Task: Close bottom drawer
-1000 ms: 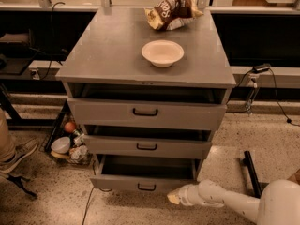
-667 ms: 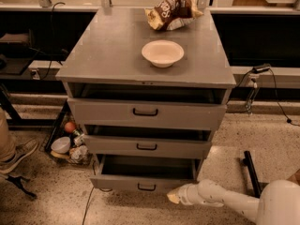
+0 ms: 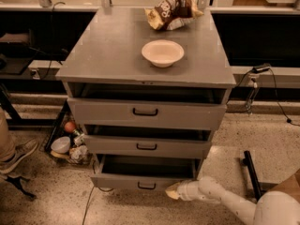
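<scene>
Little has moved over the last second: the gripper (image 3: 172,191) sits at much the same spot, low at the right end of the bottom drawer's front panel, perhaps a touch higher than before. Its tan tip lies against or just beside that panel; the view is too poor to settle which. Whether the claw is wide or narrow cannot be told. The white arm (image 3: 225,201) runs from it down to the lower right corner of the view.

The bottom drawer (image 3: 136,181) of the grey metal cabinet (image 3: 108,46) stands pulled out, its dark inside showing behind the short front panel. Its small black bar handle (image 3: 146,186) is left of the gripper and apart from it. Above it, the middle drawer (image 3: 117,145) and the top drawer (image 3: 103,110) are also partly out, each with a dark gap showing behind its front.

On the cabinet top rest a white bowl (image 3: 162,53) near the middle and a crumpled snack bag (image 3: 171,12) near the back edge, well apart from each other. A shoe (image 3: 18,156) stands on the speckled floor (image 3: 262,135) at the left.
</scene>
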`<state>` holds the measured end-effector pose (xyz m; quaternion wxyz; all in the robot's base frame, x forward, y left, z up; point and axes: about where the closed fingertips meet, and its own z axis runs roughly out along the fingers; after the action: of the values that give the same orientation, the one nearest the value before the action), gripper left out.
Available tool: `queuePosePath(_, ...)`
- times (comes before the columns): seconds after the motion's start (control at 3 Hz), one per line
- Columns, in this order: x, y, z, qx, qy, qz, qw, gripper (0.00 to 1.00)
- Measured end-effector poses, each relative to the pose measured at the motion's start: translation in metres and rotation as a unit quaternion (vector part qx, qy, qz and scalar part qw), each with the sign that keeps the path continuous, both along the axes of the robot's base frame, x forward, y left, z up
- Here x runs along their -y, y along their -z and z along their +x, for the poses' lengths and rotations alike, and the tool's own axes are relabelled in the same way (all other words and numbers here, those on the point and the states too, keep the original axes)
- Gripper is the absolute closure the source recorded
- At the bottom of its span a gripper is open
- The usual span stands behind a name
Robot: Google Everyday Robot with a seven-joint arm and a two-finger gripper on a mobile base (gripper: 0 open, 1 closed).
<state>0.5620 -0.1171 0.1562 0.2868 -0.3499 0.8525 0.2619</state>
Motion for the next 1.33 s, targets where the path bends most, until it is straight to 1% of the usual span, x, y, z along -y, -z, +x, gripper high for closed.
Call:
queuePosePath(0.33,0.000,-0.001,0.005,0.009,-0.007,0.001,0.9999,1.00)
queuePosePath(0.67,0.014,-0.019,0.050,0.073,-0.031,-0.012,0.9968,1.00)
queuePosePath(1.0,0.014,-0.019,0.048,0.073,-0.031,-0.012,0.9968,1.00)
queuePosePath(1.33,0.022,-0.037,0.073,0.117,-0.040,-0.021,0.9921,1.00)
